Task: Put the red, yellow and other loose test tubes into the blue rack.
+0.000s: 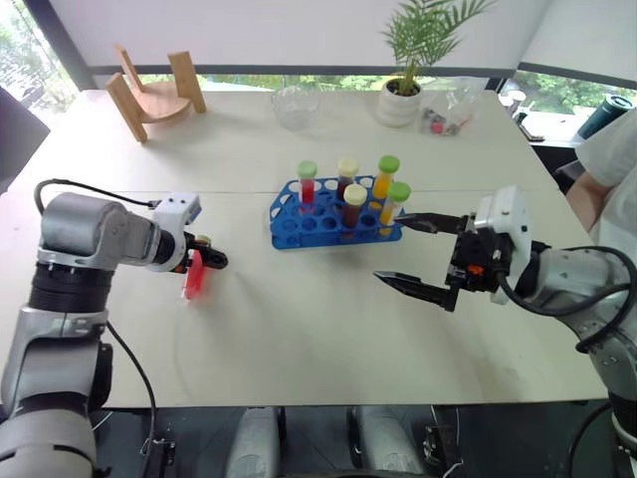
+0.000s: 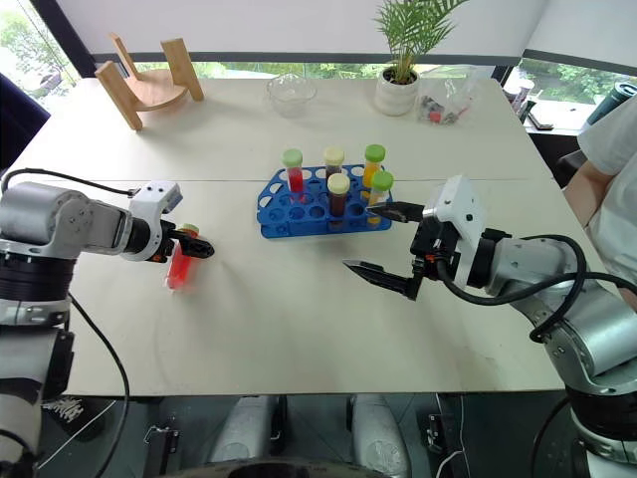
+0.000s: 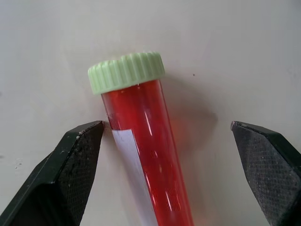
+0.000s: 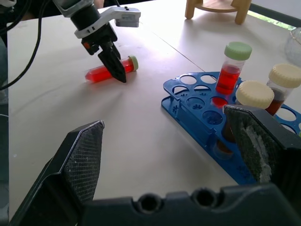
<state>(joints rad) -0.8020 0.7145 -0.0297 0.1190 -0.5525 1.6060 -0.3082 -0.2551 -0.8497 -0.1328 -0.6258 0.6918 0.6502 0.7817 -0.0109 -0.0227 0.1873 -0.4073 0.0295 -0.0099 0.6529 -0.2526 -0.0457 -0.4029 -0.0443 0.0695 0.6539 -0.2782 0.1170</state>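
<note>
Right tool (image 1: 416, 255) hangs wide open, empty, beside the blue rack (image 1: 299, 231).
Left tool (image 3: 171, 141), fingers spread, straddles a red test tube (image 3: 150, 155) lying near the counter's (image 1: 299, 339) left edge.

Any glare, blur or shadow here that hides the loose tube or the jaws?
Left wrist view: sharp; the tube shows thin glare streaks and casts a soft red glow on the table. Right wrist view: the near jaws look soft, the left gripper and rack clear. Eye views: bright window band along the top, even light on the table, nothing hidden.
</note>
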